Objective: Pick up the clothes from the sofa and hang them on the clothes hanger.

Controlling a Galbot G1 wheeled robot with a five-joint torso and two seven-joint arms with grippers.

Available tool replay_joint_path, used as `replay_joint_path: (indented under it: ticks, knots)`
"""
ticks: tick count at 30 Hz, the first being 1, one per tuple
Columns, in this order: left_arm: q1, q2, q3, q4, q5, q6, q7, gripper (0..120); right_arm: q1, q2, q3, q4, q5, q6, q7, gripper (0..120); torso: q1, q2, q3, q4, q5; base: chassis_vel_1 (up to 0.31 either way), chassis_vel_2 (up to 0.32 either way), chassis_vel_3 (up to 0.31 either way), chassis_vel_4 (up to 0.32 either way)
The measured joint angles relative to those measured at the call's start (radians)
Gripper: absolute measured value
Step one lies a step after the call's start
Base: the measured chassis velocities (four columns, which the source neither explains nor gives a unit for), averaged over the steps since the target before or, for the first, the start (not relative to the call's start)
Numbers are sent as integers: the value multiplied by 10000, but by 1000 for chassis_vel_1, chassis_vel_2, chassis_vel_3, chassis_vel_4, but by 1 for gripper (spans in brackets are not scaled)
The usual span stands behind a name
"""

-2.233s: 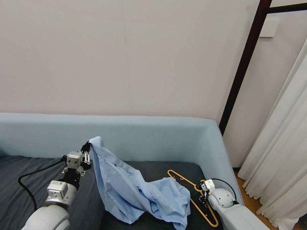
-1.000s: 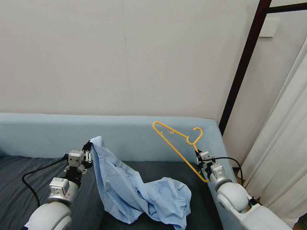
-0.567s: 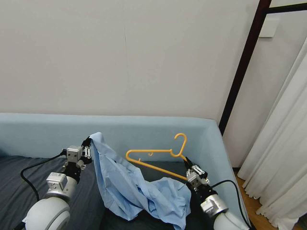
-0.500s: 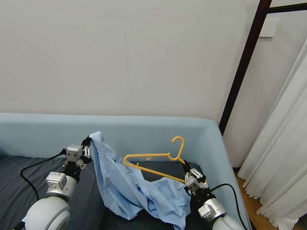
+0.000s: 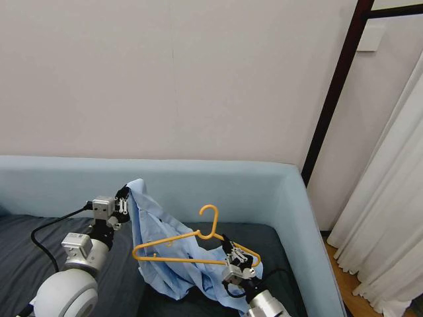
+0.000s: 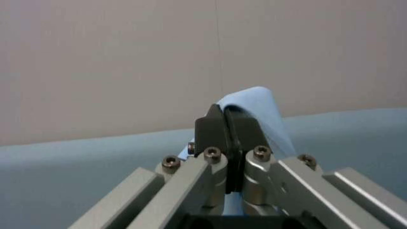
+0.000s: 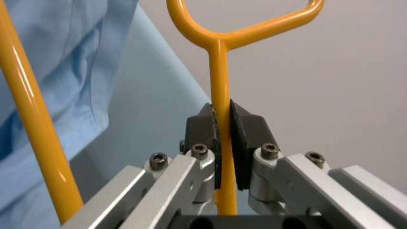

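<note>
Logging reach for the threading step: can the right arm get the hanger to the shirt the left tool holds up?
Probably yes. The right tool grips the hanger, whose far end overlaps the shirt below the left tool; nothing stands between.

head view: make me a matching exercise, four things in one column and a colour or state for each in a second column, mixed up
Column one:
1. left gripper
2. right gripper
3. sofa seat
4. curtain

Column two:
a. dark grey
b. shut on the orange hanger
c. white, hanging at the robot's right
d. shut on the blue shirt, holding one end up

Pairs: 1-d, 2-b, 3-a, 4-c
</note>
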Motion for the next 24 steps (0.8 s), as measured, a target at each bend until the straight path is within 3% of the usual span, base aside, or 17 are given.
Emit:
replay_joint_path:
  ticks: [11, 24]
  knots:
    - [-24, -211, 150, -79, -3, 37, -19, 0, 740, 927, -885, -406, 292, -1558, 498, 4, 0, 0, 0, 0, 1, 0, 0, 0, 0]
    - [41, -393, 314, 7, 181, 66, -23, 0, 903, 670, -552, -409, 686, -3028, 977, 4, 0, 0, 0, -1, 2, 0, 0, 0, 0]
